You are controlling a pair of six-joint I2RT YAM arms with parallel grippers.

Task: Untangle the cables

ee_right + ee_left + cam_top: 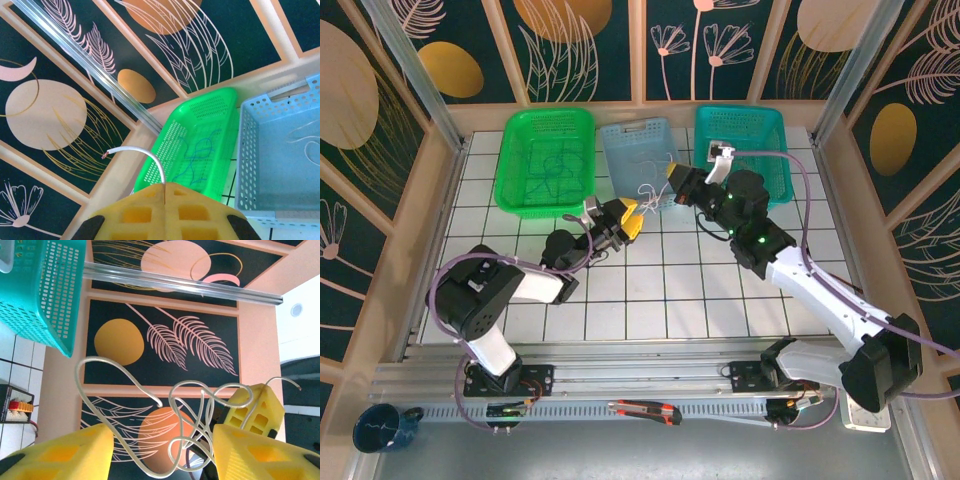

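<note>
I'm watching both arms working above the table [670, 300], just in front of three baskets. The cables [197, 426] are hanging in the air between them as a loose knot of pale loops. The right end effector [164, 189] is pressing its yellow pads [135, 215] together on one whitish strand, whose bare tip is curling up and off to one side. The left end effector [160, 455] is standing spread, with the loops dangling in its gap and, as far as I can see, touching neither side.

To me this looks like the set-up for a pull-apart, with one side anchored and the other lining up a second grip. Next, the left pads need to close on a different strand from the one the right is pinching. Then the arms need to draw apart gently, so the loops slide rather than tighten.

From above, the wires are too thin to trace. In the knot I cannot tell which strand is crossing over which, and its lowest loops are running off the frame edge. Thin lines are lying in the green basket [200, 130] and the blue basket [245, 165], probably more cable, though I cannot tell whether they are joined to the knot
</note>
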